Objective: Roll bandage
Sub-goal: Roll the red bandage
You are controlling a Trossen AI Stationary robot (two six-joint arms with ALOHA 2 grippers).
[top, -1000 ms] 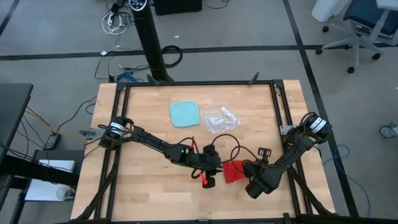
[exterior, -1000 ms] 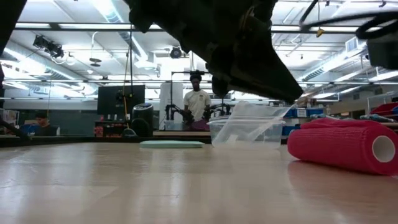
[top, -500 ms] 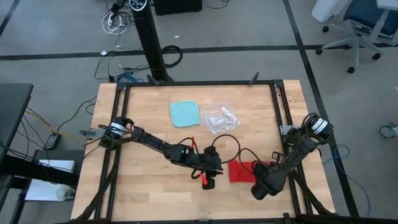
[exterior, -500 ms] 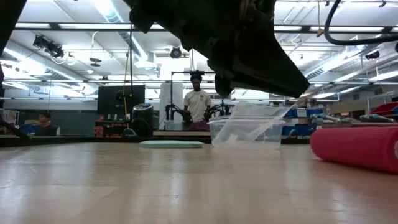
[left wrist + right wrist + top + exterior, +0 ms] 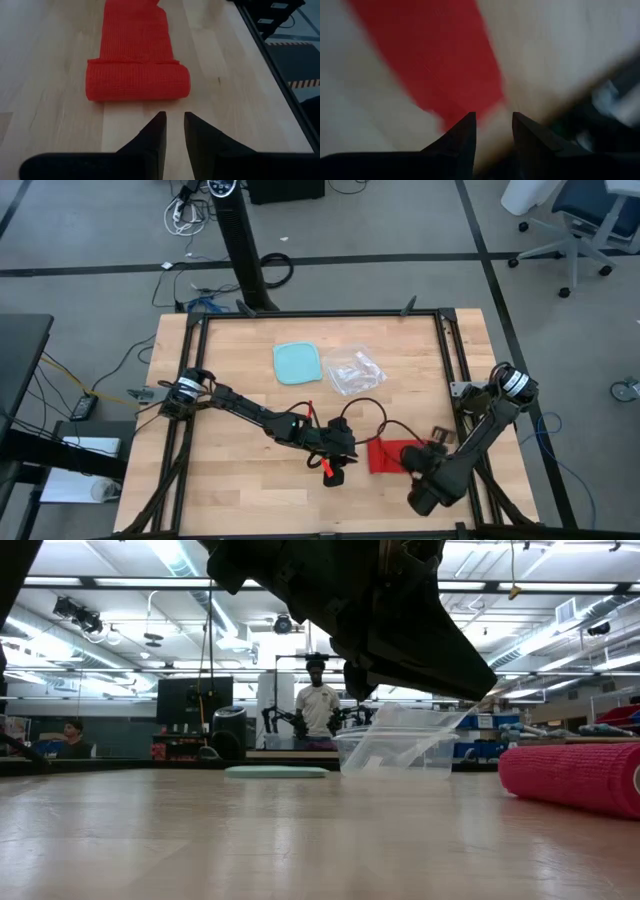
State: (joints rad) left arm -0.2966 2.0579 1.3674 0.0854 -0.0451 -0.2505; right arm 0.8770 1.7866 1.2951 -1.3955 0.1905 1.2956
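The red bandage lies on the wood right of centre, near the front. Its rolled part rests on the table, and a flat tail runs from it toward the right edge. My left gripper stands just short of the roll on its left side, open by a narrow gap with nothing between the fingers. My right gripper stands open at the tail's right end. The low view shows the roll at the right. My right gripper is open at the tail's right end. The blur hides whether a finger touches the cloth, so I cannot tell. My left gripper touches nothing.
A light-blue square lid and a clear crinkled plastic bag lie toward the far edge. Black rails run along the table's left, right and far sides. A person stands in the room beyond.
My right gripper has opened and drawn back toward the table's near right corner. The bandage has shifted toward the right edge and now lies longer from left to right.
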